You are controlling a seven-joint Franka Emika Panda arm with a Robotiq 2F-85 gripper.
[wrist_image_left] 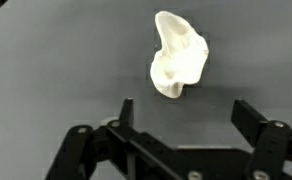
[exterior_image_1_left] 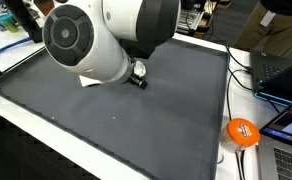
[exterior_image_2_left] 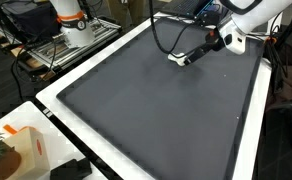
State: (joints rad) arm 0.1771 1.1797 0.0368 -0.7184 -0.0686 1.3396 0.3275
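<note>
1. Gripper (wrist_image_left: 184, 112), nearest the wrist camera: its two fingers (wrist_image_left: 126, 112) stand wide apart with nothing between them. It hangs over the mat and touches nothing.
2. White crumpled lump (wrist_image_left: 179, 68) (cloth or paper, its outline too soft to tell): lies on the mat just beyond the fingertips. It is roughly in line with the gap but not inside it. Judged risk: jaws closing from this stand-off would meet on air, and a fingertip landing on the lump's rim would push it away rather than trap it.
3. Dark mat (wrist_image_left: 46, 50): in an exterior view the gripper (exterior_image_2_left: 183, 57) hangs over the far part of the mat, well in from the edge and corners, so the lump lies there too. Judged risk: a nudged lump could slide, but has ample mat left before the edge. Fingers driven too low would scrape or catch the soft surface.
4. Black cable (exterior_image_2_left: 158, 38): loops in front of the lump and gripper in an exterior view. Judged risk: a sideways swing could snag it.
5. Orange round thing (exterior_image_1_left: 242, 132): sits off the mat's (exterior_image_1_left: 136, 130) corner, well apart, and poses no evident hazard.
</note>
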